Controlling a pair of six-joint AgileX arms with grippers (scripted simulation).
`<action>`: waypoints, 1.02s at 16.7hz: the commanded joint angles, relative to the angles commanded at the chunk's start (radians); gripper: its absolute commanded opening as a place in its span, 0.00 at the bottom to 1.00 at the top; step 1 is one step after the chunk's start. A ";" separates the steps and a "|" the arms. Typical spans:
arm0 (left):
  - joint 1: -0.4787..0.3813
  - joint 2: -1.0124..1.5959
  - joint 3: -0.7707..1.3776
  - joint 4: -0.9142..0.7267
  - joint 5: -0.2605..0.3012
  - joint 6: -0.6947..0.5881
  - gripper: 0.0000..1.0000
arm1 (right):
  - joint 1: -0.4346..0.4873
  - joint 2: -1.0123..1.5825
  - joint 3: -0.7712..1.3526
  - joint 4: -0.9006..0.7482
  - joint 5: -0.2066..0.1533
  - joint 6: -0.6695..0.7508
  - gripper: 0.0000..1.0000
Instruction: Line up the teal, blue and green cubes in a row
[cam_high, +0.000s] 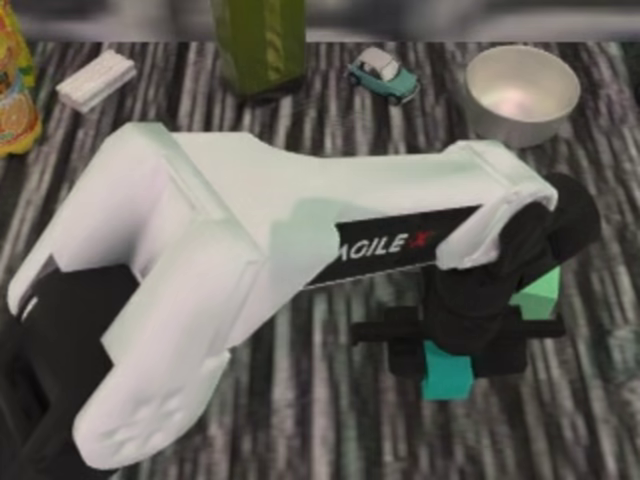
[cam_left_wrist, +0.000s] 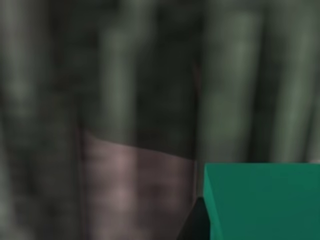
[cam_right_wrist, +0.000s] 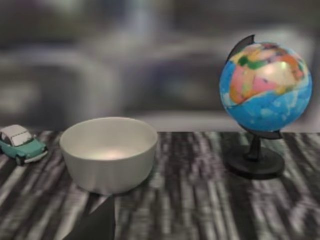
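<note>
Right across the striped grey-and-black tabletop (cam_high: 300, 400) stretches the left arm, a bulky white AgileX limb reaching from the top view's lower left toward the right of centre. Its black left gripper (cam_high: 455, 345) hangs low over the small teal matte cube (cam_high: 447, 376), which lies right of centre toward the near edge and pokes out from under the gripper's body. Whether the fingers are wide, narrow or clamped on the cube I cannot tell; the wrist hides them from above, and the left wrist view gives only a corner of the teal cube (cam_left_wrist: 262, 200) with a dark fingertip against its left side. The right arm does not appear in the top view, and only a dark fingertip of it can be made out, at the lower left of the right wrist view.

Just beside the gripper, on its right and slightly farther back, a light mint green cube (cam_high: 541, 293) shows as a sliver, mostly covered by the wrist. The blue cube is not visible in any view.

At the far edge stands a tall olive-green bottle (cam_high: 259, 42), left of centre. To the far right sits a plain white round bowl (cam_high: 522, 93), with a teal toy car with a white roof (cam_high: 384, 73) between bottle and bowl. A small white block (cam_high: 96, 79) and a yellow-orange packet (cam_high: 14, 85) lie at the far left. The right wrist view also shows a colourful globe on a black stand (cam_right_wrist: 265, 85), near the bowl.
</note>
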 joint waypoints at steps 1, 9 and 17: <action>0.000 0.000 0.000 0.000 0.000 0.000 0.38 | 0.000 0.000 0.000 0.000 0.000 0.000 1.00; 0.000 0.000 0.000 0.000 0.000 0.000 0.98 | 0.000 0.000 0.000 0.000 0.000 0.000 1.00; 0.000 0.000 0.000 0.000 0.000 0.000 1.00 | 0.000 0.000 0.000 0.000 0.000 0.000 1.00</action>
